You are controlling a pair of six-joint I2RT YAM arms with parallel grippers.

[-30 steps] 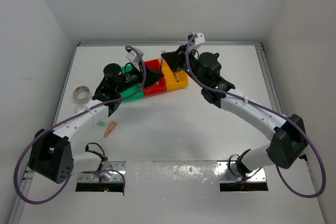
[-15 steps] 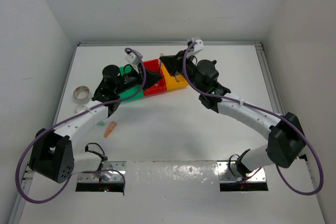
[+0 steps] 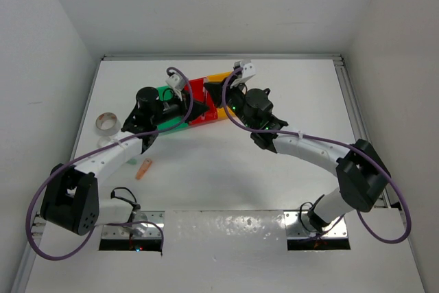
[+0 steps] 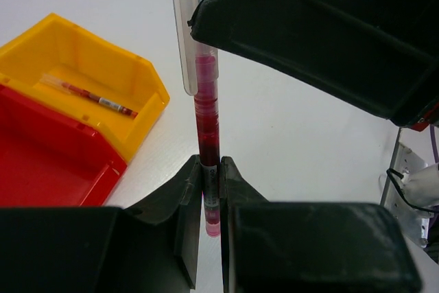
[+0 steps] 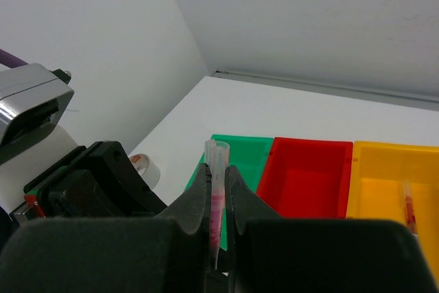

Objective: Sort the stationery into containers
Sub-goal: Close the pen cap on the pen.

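A red pen [image 4: 207,125] with a clear cap [image 4: 190,29] is held at one end above the bins. My left gripper [image 4: 210,178] is shut on its lower end. My right gripper [image 5: 217,186] is shut on nothing, beside the capped end [image 5: 217,162]. In the top view the two grippers, left [image 3: 197,106] and right [image 3: 212,91], meet over the red bin [image 3: 199,86]. The green bin [image 5: 239,150], red bin [image 5: 310,178] and yellow bin [image 5: 387,186] stand in a row. A thin red pen [image 4: 91,97] lies in the yellow bin [image 4: 140,97].
A clear tape roll [image 3: 105,123] lies on the table at the left, and also shows in the right wrist view [image 5: 145,167]. An orange stick [image 3: 144,169] and a small teal stick [image 3: 130,161] lie near the left arm. White walls close in the table.
My right arm has swung left from over the yellow bin to meet my left gripper, and its fingers now sit beside the pen's capped end. My left gripper has hardly moved.
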